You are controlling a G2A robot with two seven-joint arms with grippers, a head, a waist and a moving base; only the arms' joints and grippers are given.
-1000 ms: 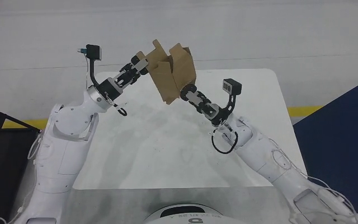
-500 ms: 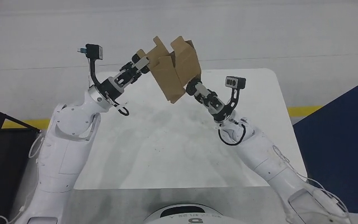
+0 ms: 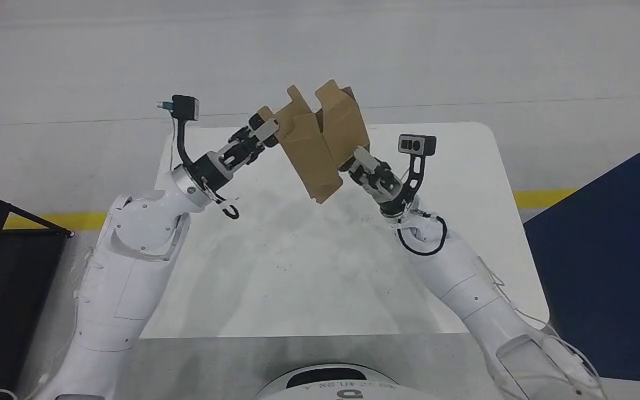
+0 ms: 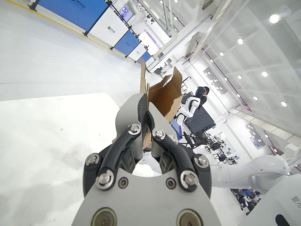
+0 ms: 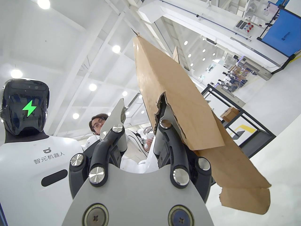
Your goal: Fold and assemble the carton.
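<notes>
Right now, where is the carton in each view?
Top view: carton held up above the table's far edge, between left gripper and right gripper.
Left wrist view: carton edge pinched in the left gripper.
Right wrist view: carton against one finger of the open right gripper.
Shared landmark: the carton's upstanding flaps.

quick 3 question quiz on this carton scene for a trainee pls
1. True or false: the carton lies flat on the table.
2. Which claw is clamped on an edge of the carton? A) left B) right C) neither
3. Fill in: on the right claw, the jaws stand ___.

Key: 1 false, it is held up between the arms; 2 A, the left claw pinches the cardboard; 3 open.
</notes>
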